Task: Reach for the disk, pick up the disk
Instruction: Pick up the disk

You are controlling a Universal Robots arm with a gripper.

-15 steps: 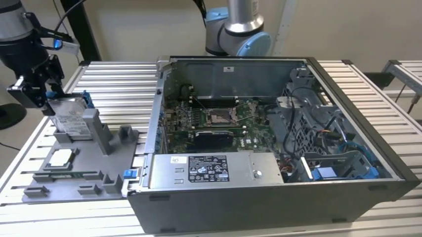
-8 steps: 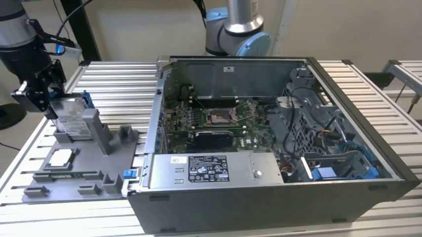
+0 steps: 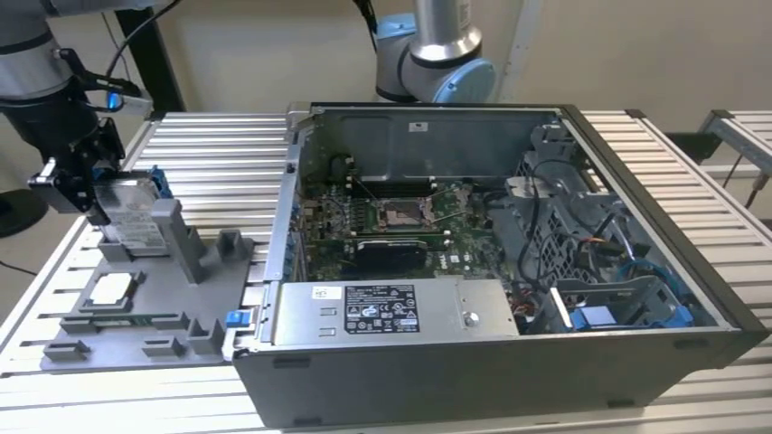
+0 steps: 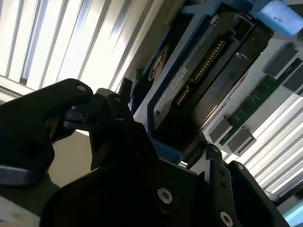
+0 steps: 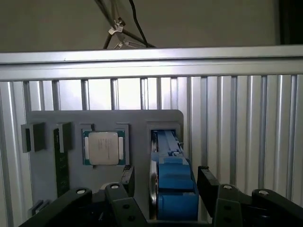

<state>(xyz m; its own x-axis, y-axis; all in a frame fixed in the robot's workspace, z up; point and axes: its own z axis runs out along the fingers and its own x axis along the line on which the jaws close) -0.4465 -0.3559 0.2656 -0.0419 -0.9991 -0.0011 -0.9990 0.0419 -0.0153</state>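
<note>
The disk (image 5: 173,189) stands on edge in a slot of the grey holder tray (image 3: 157,325), right between the jaws, with its blue bracket edge facing up toward the wrist. The gripper (image 5: 166,178) straddles it. In the first wrist view one black finger (image 5: 127,178) sits on each side, and a thin strip of grey tray shows between the left finger and the disk. I read the jaws as released around it, not yet clamped, and the disk looks seated in its slot, not lifted.

As I judge it, this grasp goes well if the jaws are centred, so that both pads meet the flat sides together. They should also sit low enough to catch the metal body as well as the bracket. Uneven contact could tip the disk against the slot walls.

Just beyond the jaws on one side, a small square silver chip (image 5: 103,147) lies flat in its own pocket of the tray. Well away from the jaws is the open computer case (image 3: 483,362).

The disk carries a white printed label (image 4: 171,92), and a black-and-white label (image 3: 380,309) sits on the box at the case's near edge. The print on both is too fine for me to read.
</note>
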